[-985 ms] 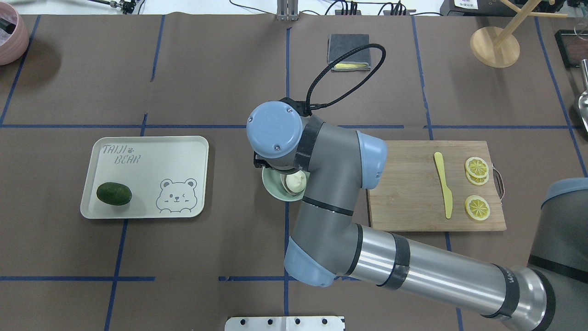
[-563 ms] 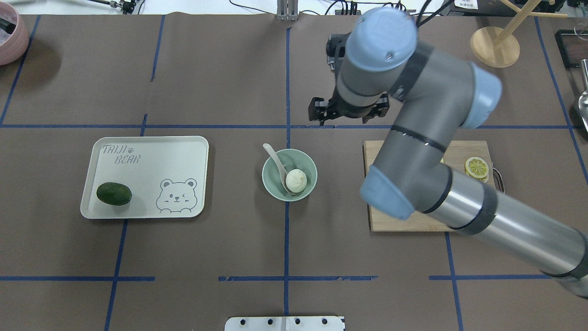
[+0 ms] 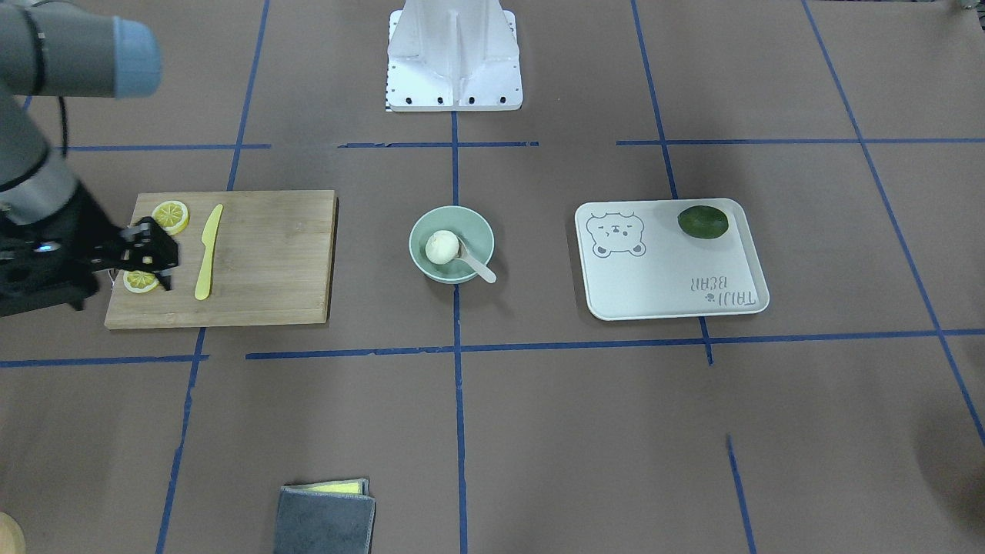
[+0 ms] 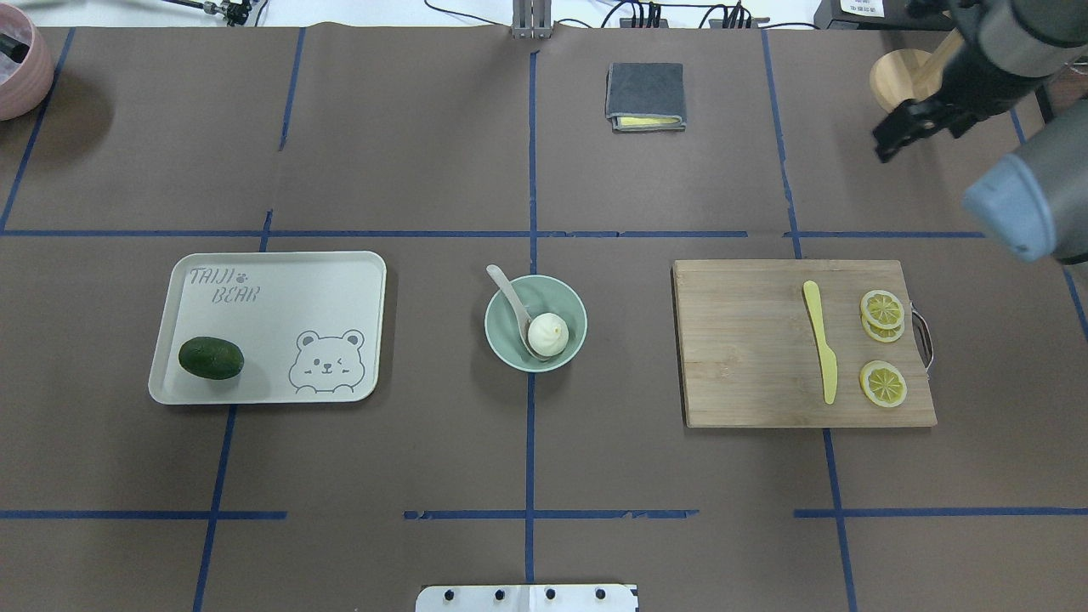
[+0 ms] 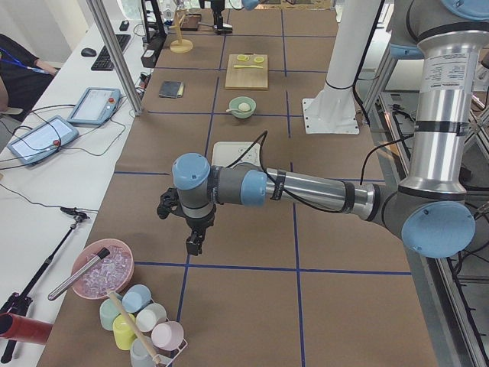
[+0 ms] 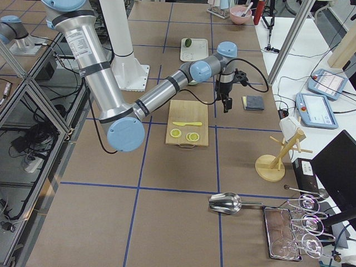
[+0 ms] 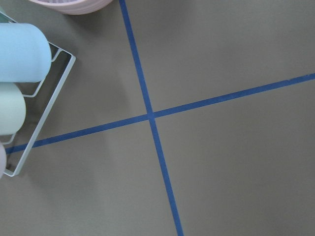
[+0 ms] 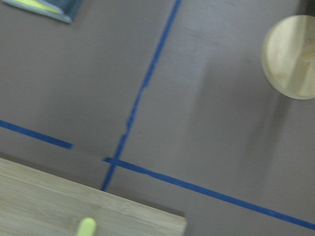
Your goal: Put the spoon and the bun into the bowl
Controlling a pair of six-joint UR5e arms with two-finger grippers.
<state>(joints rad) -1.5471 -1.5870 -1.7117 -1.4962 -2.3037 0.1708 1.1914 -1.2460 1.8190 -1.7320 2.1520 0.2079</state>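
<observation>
In bowl [image 4: 575,311], spoon [image 4: 510,297] diagonal, handle far-left.

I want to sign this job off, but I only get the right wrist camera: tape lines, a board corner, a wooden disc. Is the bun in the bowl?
Observer: Yes, the bun sits inside the bowl.
Operator: And the spoon?
Observer: The spoon is in it too, scoop beside the bun, handle leaning out over the rim.
Operator: Where is the left claw?
Observer: The left claw hangs over the table beside some cups, far from the bowl.
</observation>
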